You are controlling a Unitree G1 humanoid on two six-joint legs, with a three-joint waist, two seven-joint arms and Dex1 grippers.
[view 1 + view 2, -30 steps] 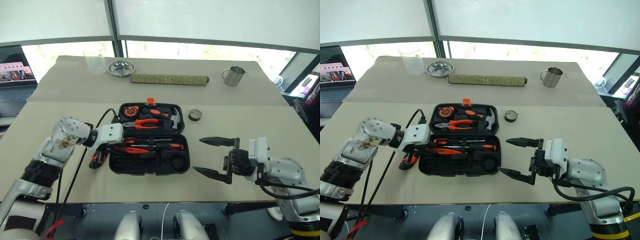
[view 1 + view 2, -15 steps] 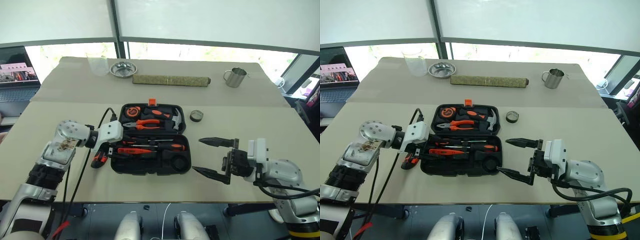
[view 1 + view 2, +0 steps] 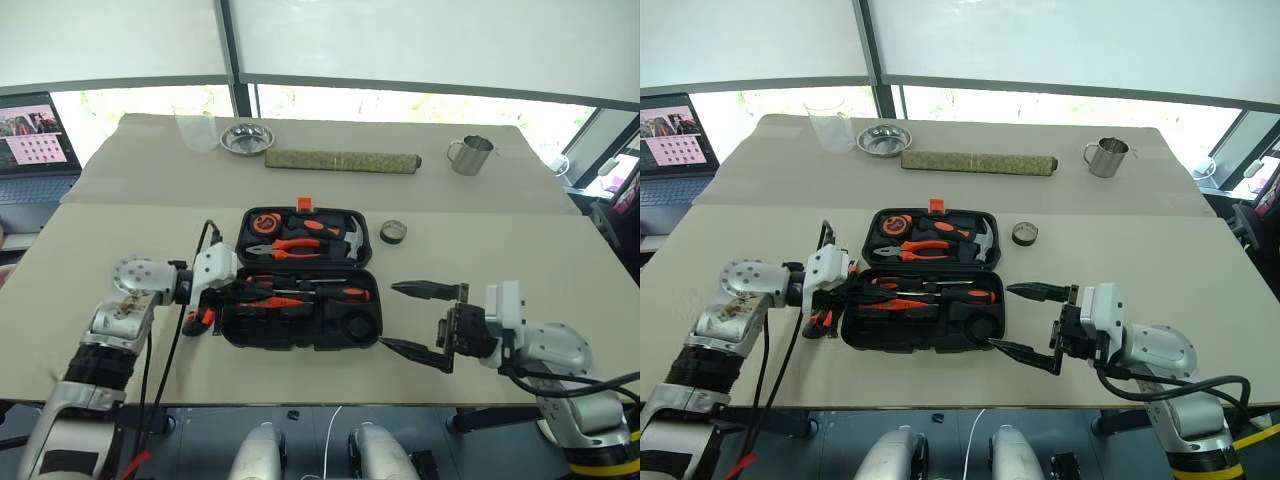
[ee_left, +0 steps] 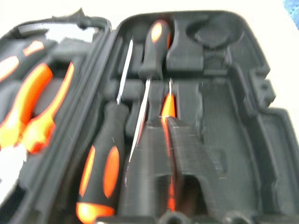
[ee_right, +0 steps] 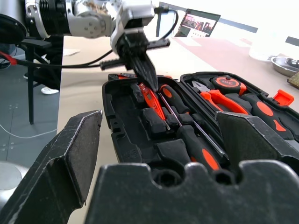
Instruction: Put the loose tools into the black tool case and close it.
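Pinching an orange screwdriver (image 4: pixel 167 112), left fingers (image 4: pixel 154 172) (closed), over the black tool case (image 4: pixel 243 135)

Readable text: none is showing on any item in these views.
Open laptop screen (image 3: pixel 32 130) at the table's far left corner: it is displaying a grid of small dark marks on pink, too small to read.
Round orange-and-black tape measure (image 3: pixel 263 222) in the black moulded plastic tool case (image 3: pixel 300 335): its face marking is staying illegible.
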